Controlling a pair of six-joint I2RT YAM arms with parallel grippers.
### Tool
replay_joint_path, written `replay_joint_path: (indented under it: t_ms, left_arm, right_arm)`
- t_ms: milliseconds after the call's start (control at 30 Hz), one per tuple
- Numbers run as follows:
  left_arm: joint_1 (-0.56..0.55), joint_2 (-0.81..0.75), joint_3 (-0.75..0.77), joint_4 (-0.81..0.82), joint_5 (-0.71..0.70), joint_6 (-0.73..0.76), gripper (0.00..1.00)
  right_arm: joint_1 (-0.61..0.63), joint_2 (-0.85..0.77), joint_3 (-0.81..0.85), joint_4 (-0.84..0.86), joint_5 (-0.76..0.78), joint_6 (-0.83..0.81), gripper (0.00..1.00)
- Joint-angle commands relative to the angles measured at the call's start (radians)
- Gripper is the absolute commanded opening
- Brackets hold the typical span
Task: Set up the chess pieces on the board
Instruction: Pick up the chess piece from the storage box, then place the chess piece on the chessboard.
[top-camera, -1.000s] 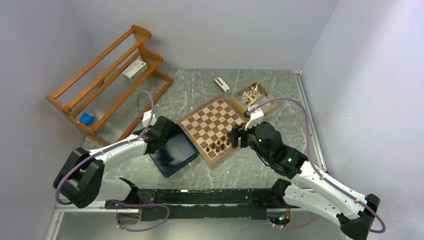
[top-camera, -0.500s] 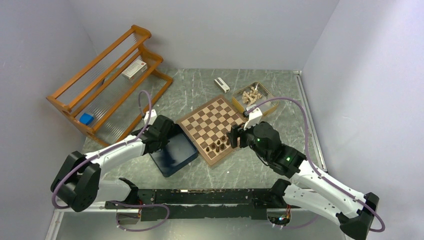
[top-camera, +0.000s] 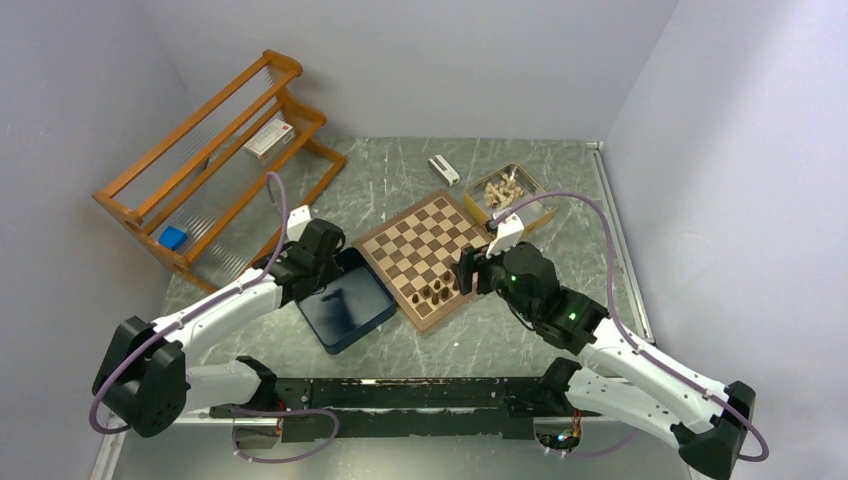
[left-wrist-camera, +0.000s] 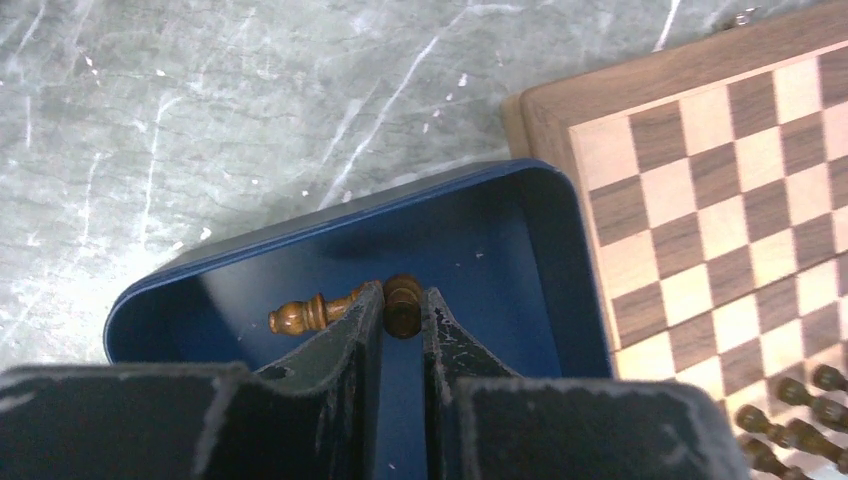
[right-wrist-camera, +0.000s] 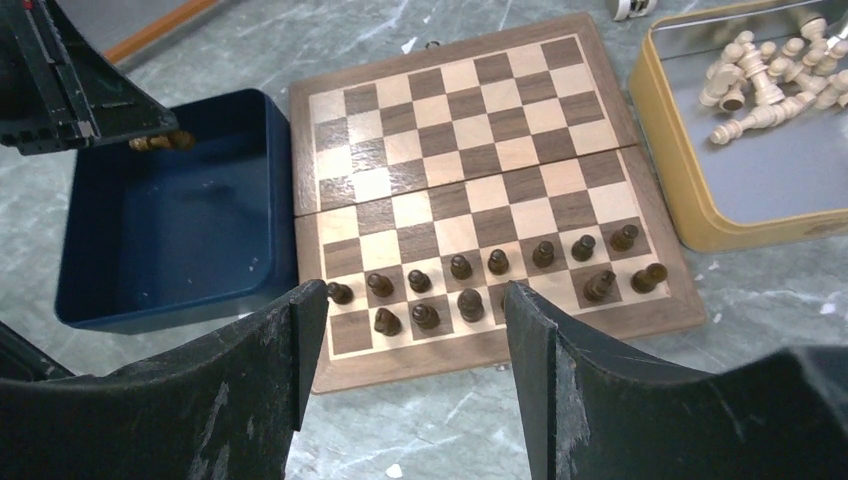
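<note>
The board (top-camera: 425, 240) lies mid-table, and also shows in the right wrist view (right-wrist-camera: 470, 130) and the left wrist view (left-wrist-camera: 740, 170). Several dark chess pieces (top-camera: 438, 291) stand on its two near rows (right-wrist-camera: 498, 262). My left gripper (top-camera: 322, 262) is over the far left corner of the dark blue box (top-camera: 345, 305). In its wrist view it (left-wrist-camera: 403, 298) is shut on a dark piece (left-wrist-camera: 403, 308); the base sits between the fingertips and the stem and head stick out left. My right gripper (top-camera: 463, 272) is open and empty above the board's near edge (right-wrist-camera: 412, 300).
A gold tin (top-camera: 528, 205) of pale pieces (right-wrist-camera: 760, 80) stands right of the board. A wooden rack (top-camera: 215, 150) is at the far left. A small white object (top-camera: 443, 170) lies behind the board. Grey walls close in on three sides.
My left gripper has moved up and toward the far left, staying over the blue box's corner. The right gripper has barely shifted.
</note>
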Motion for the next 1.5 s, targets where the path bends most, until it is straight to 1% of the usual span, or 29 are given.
replay_joint_path:
  t_ms: [0, 100, 200, 300, 433, 500, 600, 700, 767, 867, 967, 1033, 1100, 1200, 1367, 1467]
  left_arm:
    - [0.001, -0.047, 0.08, -0.052, 0.058, -0.088, 0.05]
    - [0.001, -0.07, 0.125, -0.081, 0.079, -0.132, 0.05]
    - [0.002, -0.098, 0.174, -0.109, 0.089, -0.171, 0.05]
    - [0.001, -0.142, 0.222, -0.125, 0.095, -0.22, 0.05]
    - [0.001, -0.206, 0.248, -0.085, 0.125, -0.289, 0.05]
    - [0.002, -0.228, 0.267, -0.068, 0.155, -0.319, 0.05]
    - [0.003, -0.239, 0.315, -0.065, 0.188, -0.33, 0.05]
    - [0.004, -0.242, 0.365, -0.081, 0.206, -0.335, 0.05]
    - [0.005, -0.25, 0.376, -0.072, 0.223, -0.343, 0.05]
    - [0.004, -0.261, 0.38, -0.061, 0.251, -0.355, 0.05]
    - [0.004, -0.266, 0.378, -0.056, 0.279, -0.363, 0.05]
    - [0.005, -0.269, 0.371, -0.05, 0.293, -0.373, 0.05]
    - [0.004, -0.271, 0.361, -0.035, 0.313, -0.38, 0.05]
    - [0.004, -0.271, 0.353, -0.018, 0.335, -0.393, 0.05]
    - [0.004, -0.268, 0.331, 0.017, 0.376, -0.413, 0.05]
    - [0.004, -0.262, 0.329, 0.026, 0.394, -0.416, 0.05]
  right_arm:
    - [0.002, -0.01, -0.032, 0.093, -0.04, 0.075, 0.69]
    - [0.003, -0.012, -0.06, 0.165, -0.089, 0.148, 0.67]
    - [0.003, -0.001, -0.096, 0.262, -0.125, 0.24, 0.62]
    - [0.004, 0.025, -0.141, 0.459, -0.201, 0.291, 0.55]
    - [0.004, 0.115, -0.21, 0.802, -0.266, 0.346, 0.48]
    - [0.006, 0.206, -0.216, 0.955, -0.299, 0.368, 0.48]
    - [0.012, 0.358, -0.18, 1.138, -0.373, 0.35, 0.54]
    - [0.019, 0.49, -0.115, 1.238, -0.429, 0.333, 0.57]
    - [0.024, 0.555, -0.084, 1.308, -0.435, 0.353, 0.58]
    - [0.045, 0.629, -0.063, 1.436, -0.428, 0.341, 0.58]
    - [0.07, 0.683, -0.04, 1.503, -0.431, 0.309, 0.61]
    - [0.082, 0.71, -0.02, 1.508, -0.434, 0.289, 0.66]
    - [0.092, 0.727, -0.004, 1.494, -0.425, 0.285, 0.68]
    - [0.105, 0.746, 0.003, 1.513, -0.409, 0.275, 0.68]
    - [0.113, 0.768, 0.046, 1.447, -0.344, 0.267, 0.67]
    - [0.113, 0.784, 0.046, 1.463, -0.298, 0.282, 0.66]
